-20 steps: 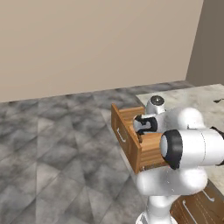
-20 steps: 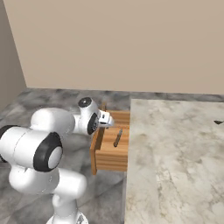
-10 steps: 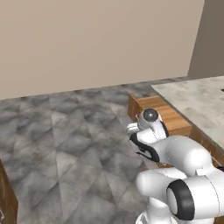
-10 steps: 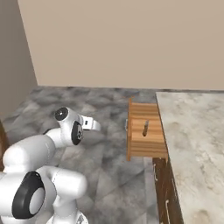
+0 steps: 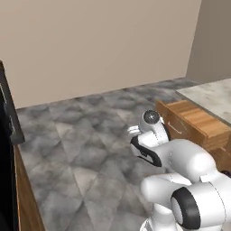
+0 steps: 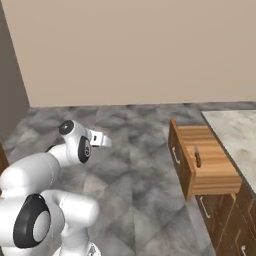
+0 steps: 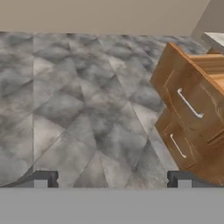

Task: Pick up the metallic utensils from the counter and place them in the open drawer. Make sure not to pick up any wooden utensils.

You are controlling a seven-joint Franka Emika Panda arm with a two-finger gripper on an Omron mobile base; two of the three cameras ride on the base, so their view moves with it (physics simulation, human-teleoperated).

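Observation:
The open drawer (image 6: 207,161) juts out from under the counter (image 6: 234,134), at the right of both base views. A slim utensil with a dark brownish handle (image 6: 197,156) lies inside it. My gripper (image 6: 103,139) hangs over the grey floor well to the left of the drawer, pointing forward and down. It also appears as a white hand (image 5: 133,131) in the left base view. In the hand view the gripper (image 7: 111,179) is open with nothing between its fingertips (image 7: 43,179), and the brown drawer front (image 7: 186,98) stands ahead on the right. The wooden utensils are out of view.
More shut drawer fronts (image 6: 220,220) sit below the open one. Grey tiled floor (image 5: 81,140) spreads to a beige wall (image 5: 99,45). A dark appliance (image 5: 6,113) over a wooden cabinet side (image 5: 25,194) stands at the far left.
The whole picture has shifted, so the base has moved. My gripper, over the drawer a second ago, has swung away to its left above the floor. It stays open.

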